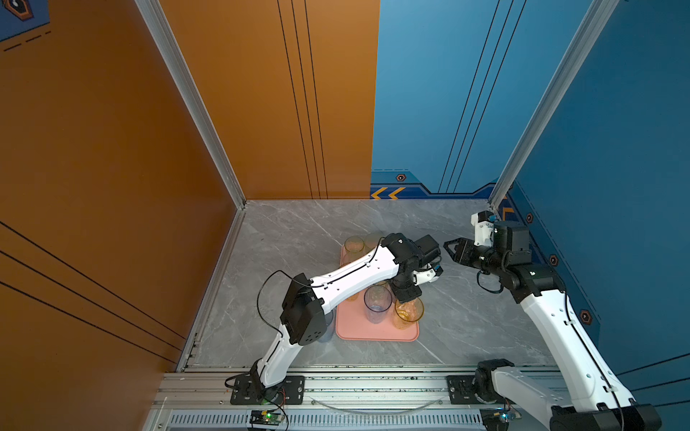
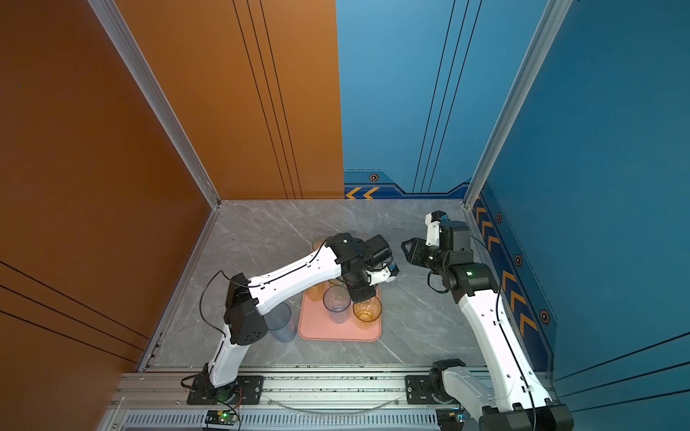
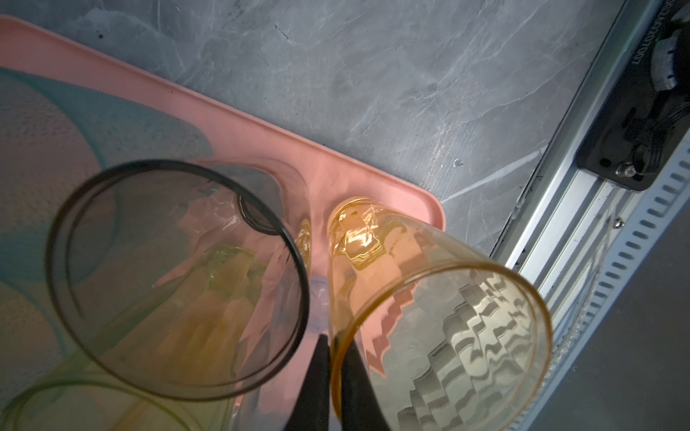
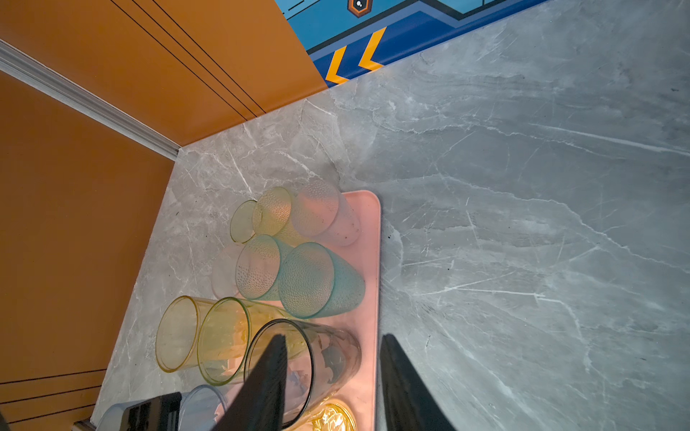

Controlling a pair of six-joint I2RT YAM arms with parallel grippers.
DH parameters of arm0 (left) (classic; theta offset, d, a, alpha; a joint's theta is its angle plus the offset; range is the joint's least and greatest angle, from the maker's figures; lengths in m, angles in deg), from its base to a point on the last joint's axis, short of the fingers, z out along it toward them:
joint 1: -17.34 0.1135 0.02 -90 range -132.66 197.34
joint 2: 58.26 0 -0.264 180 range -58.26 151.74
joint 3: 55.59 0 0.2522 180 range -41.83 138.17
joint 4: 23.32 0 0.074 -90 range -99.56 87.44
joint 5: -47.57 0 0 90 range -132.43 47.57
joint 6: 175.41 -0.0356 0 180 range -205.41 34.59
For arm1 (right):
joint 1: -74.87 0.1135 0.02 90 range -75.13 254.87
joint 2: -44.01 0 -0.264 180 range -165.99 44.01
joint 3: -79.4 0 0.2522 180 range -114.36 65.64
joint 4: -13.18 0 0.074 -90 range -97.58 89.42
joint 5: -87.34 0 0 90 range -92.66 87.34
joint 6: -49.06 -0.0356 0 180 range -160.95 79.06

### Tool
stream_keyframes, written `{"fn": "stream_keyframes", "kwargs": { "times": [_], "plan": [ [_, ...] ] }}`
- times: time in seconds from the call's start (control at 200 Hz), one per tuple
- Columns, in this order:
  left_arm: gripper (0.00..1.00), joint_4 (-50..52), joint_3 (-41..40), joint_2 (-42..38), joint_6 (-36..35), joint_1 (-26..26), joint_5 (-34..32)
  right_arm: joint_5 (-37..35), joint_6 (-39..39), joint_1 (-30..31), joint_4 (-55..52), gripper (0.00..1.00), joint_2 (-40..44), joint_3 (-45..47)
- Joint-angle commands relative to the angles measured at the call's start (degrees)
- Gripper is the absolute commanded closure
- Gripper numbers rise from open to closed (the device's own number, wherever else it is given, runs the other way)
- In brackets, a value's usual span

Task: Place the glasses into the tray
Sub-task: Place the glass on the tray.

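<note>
The salmon-pink tray (image 1: 377, 334) (image 2: 338, 334) (image 3: 261, 141) (image 4: 367, 261) lies mid-table and holds several glasses. An amber glass (image 1: 409, 311) (image 2: 367, 311) (image 3: 440, 306) stands upright at its near right corner. My left gripper (image 1: 403, 300) (image 3: 334, 343) is shut on that glass's rim, one finger inside and one outside. Beside it stands a dark-rimmed grey glass (image 1: 378, 302) (image 3: 175, 276) (image 4: 317, 354). Teal (image 4: 317, 283) and yellow-green (image 4: 224, 336) glasses stand farther back. My right gripper (image 1: 447, 246) (image 4: 332, 337) hangs open and empty above the bare table to the right of the tray.
A bluish glass (image 2: 280, 322) stands on the marble table just left of the tray, half under my left arm's elbow. Orange and blue walls enclose the table on three sides. An aluminium rail (image 3: 582, 209) runs along the front edge.
</note>
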Motion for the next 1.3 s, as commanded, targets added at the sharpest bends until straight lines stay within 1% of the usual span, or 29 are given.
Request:
{"fn": "stream_keyframes", "kwargs": {
  "times": [0.0,0.165,0.576,0.861,1.122,1.297],
  "plan": [
    [0.91,0.0,-0.5,0.5,-0.6,0.6,-0.5,1.2,0.1,0.4,1.1,0.60,-0.3,0.2],
    [0.92,-0.2,-0.8,0.3,-0.6,0.8,0.9,1.2,0.1,0.4,1.1,0.60,-0.3,0.3],
    [0.90,-0.6,-1.6,-0.3,-0.3,0.9,1.9,1.0,0.1,0.6,1.2,0.60,-0.6,0.3],
    [0.87,-0.9,-2.0,-0.9,-0.2,0.8,1.7,0.9,0.1,0.9,1.4,0.60,-0.8,0.3],
    [0.82,-1.6,-2.7,-2.1,0.0,1.0,1.0,0.8,-0.1,1.1,1.5,0.60,-0.9,0.2],
    [0.82,-2.0,-3.0,-3.1,0.1,1.1,0.4,0.7,-0.1,1.4,1.5,0.60,-0.9,0.3]
  ]
}}
